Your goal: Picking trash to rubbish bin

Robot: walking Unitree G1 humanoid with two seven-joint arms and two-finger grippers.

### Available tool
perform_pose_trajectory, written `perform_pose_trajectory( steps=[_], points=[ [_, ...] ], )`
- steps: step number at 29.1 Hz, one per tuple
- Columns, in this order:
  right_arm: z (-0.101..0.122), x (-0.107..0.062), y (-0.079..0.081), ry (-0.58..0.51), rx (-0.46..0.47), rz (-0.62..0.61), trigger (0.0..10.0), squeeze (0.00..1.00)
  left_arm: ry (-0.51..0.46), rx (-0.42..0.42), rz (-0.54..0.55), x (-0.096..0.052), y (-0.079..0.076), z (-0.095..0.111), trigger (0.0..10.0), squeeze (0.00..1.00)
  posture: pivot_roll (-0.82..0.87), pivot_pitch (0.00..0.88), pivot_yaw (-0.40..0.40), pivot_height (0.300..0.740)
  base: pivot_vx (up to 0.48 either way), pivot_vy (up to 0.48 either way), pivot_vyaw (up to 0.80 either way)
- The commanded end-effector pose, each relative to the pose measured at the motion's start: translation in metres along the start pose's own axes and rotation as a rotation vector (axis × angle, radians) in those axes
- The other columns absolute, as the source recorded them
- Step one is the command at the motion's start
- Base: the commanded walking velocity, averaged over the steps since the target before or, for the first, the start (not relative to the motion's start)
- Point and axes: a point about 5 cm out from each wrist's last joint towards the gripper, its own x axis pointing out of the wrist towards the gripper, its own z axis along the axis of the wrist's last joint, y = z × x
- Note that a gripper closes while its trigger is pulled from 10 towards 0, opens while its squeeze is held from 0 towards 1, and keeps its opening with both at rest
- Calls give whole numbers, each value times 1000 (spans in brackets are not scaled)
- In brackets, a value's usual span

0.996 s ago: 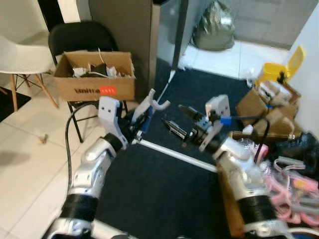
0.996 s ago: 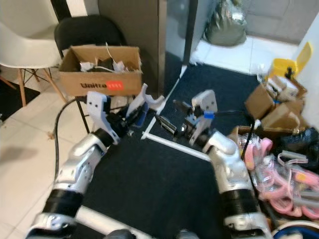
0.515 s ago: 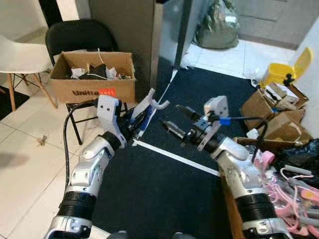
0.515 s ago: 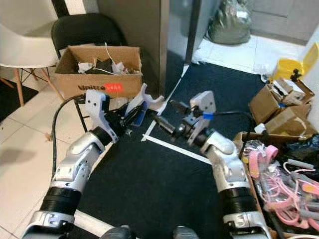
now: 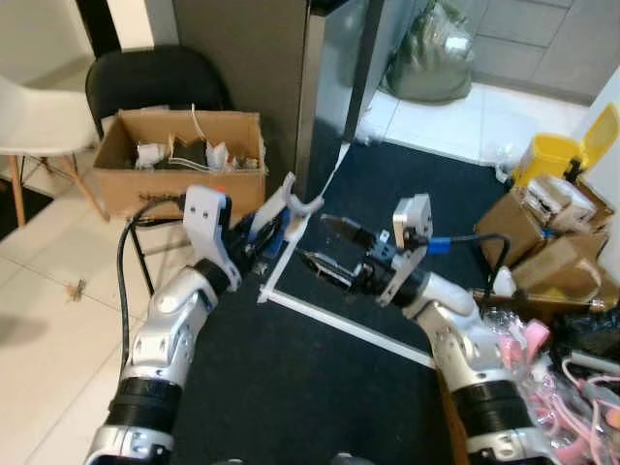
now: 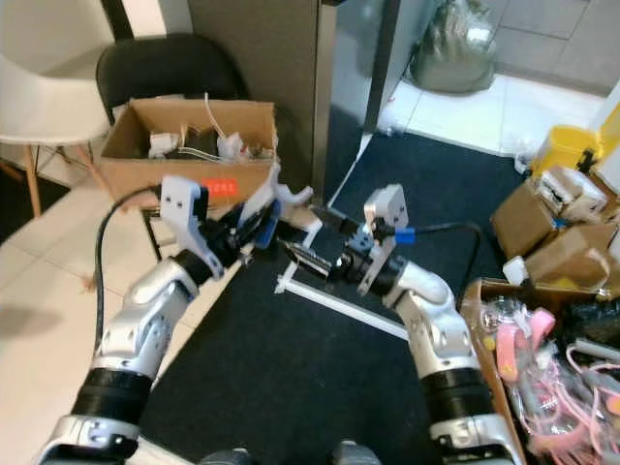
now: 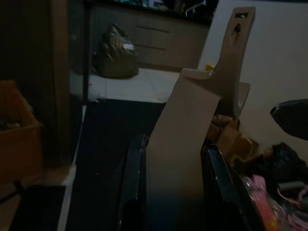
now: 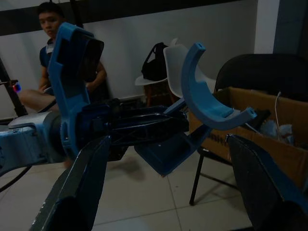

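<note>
My left gripper (image 5: pixel 266 231) is shut on a white plastic piece with a hooked end (image 5: pixel 294 201), held up over the dark carpet in front of me. In the left wrist view the piece (image 7: pixel 192 125) stands between the two black fingers (image 7: pixel 132 183). My right gripper (image 5: pixel 325 248) is open, level with the piece and a short way to its right, tips pointing at it. In the right wrist view the piece (image 8: pixel 204 103) hangs between the spread fingers (image 8: pixel 79 192) without touching them. A yellow bin (image 5: pixel 550 155) with its lid up stands at the far right.
A cardboard box (image 5: pixel 174 160) of scraps rests on a black chair (image 5: pixel 155 82) to the left. A grey cabinet (image 5: pixel 242 58) stands ahead, with a full rubbish bag (image 5: pixel 431 63) beyond it. Cardboard boxes (image 5: pixel 557 242) and pink clutter (image 5: pixel 581 378) crowd the right. A person (image 8: pixel 48 33) sits behind.
The camera has shifted a little. My right gripper has come closer to the white piece, which stays held in my left gripper.
</note>
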Motion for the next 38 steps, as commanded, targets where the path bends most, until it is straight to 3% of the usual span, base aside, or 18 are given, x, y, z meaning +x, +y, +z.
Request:
perform_pose_trajectory(
  steps=[1, 34, 38],
  points=[
    [-2, 3, 2, 0, 19, 17, 10000, 0, 6, 2, 9, -3, 3, 0, 10000, 0, 2, 0, -17, 740, 319, 0, 0],
    [-6, 2, 1, 33, -9, 27, 10000, 0, 11, 7, 6, -3, 3, -2, 10000, 0, 5, 0, -24, 740, 386, 0, 0],
    [-5, 2, 1, 34, -12, 30, 10000, 0, 11, 8, 6, -3, 3, -2, 10000, 0, 7, 0, -20, 740, 454, 0, 747]
  ],
)
